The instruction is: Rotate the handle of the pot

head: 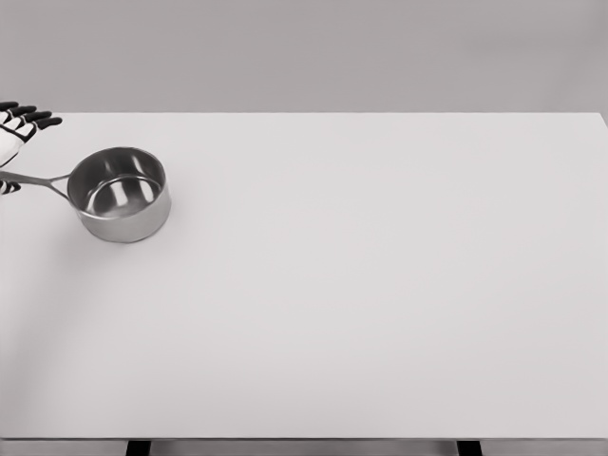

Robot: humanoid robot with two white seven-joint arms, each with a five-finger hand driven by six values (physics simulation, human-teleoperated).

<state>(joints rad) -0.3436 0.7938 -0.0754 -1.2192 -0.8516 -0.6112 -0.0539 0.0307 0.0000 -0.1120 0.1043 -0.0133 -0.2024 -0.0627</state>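
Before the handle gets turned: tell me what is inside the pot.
The pot looks empty: only its shiny bare bottom shows. The near wall hides a strip of the floor.

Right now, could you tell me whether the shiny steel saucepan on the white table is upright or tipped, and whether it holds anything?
Upright and empty: the steel saucepan sits flat, its bare bottom showing.

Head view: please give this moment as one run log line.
pot: upright, table left | handle: points left | left hand: at handle
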